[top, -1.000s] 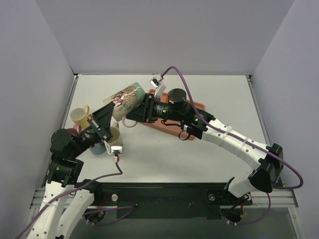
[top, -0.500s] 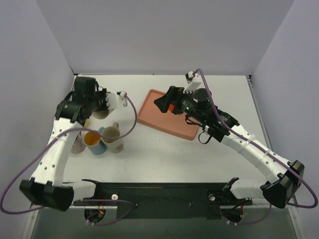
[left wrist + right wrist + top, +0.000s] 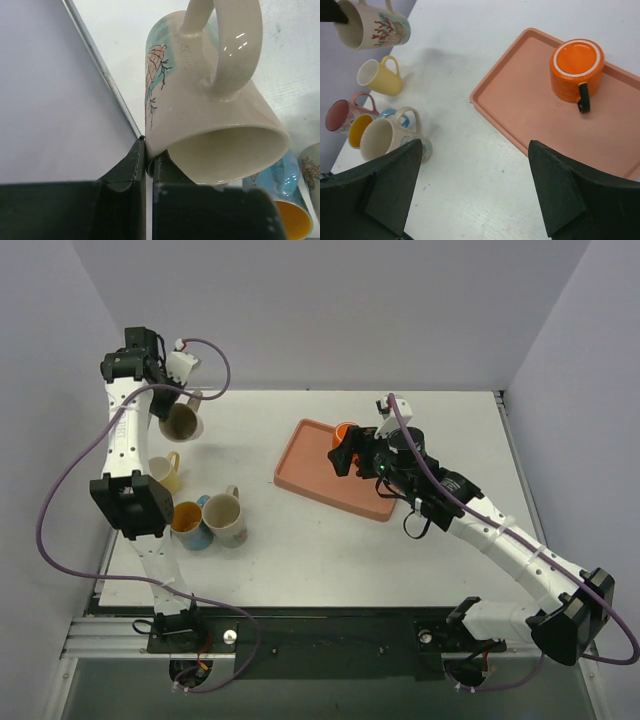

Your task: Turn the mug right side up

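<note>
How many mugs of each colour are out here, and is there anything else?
Cream mugs: 2
Yellow mug: 1
Pink mug: 1
Blue mug: 1
Orange mug: 1
Tray: 1
Total: 7

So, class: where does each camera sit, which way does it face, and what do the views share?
Top external: above and behind the robot, looking down at the white table; left arm and right arm show.
Left wrist: along the left gripper, pinching the cream patterned mug's rim.
Right wrist: down past the open right gripper at the upside-down orange mug on the salmon tray.
Shared: all see the cream patterned mug.
</note>
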Controlling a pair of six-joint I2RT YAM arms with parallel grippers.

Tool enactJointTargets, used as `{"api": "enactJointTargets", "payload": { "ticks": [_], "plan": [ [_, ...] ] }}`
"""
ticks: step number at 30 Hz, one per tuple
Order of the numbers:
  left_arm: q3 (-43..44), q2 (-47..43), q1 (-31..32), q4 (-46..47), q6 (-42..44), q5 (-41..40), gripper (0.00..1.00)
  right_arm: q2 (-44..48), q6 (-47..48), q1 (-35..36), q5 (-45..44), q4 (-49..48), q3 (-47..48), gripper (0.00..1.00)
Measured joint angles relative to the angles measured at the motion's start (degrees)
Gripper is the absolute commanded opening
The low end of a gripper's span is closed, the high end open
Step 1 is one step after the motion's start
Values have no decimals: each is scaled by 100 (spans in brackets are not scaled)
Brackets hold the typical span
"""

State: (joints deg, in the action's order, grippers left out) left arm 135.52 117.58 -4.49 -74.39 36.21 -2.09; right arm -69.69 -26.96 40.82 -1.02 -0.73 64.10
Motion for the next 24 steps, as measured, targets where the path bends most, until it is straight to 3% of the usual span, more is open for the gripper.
{"api": "enactJointTargets", "payload": {
  "ticks": [7,16,24],
  "plan": [
    [-302,299,-109,-413,-516,203,0,-308,310,-140,-236,345,2,81],
    [-861,343,-146,-455,-588,472,0,-883,448,-208,-201,400,9,80],
    [-1093,702,-249,-450,-553,457,0,-2249,846,-778,-181,645,848,75]
  ]
}}
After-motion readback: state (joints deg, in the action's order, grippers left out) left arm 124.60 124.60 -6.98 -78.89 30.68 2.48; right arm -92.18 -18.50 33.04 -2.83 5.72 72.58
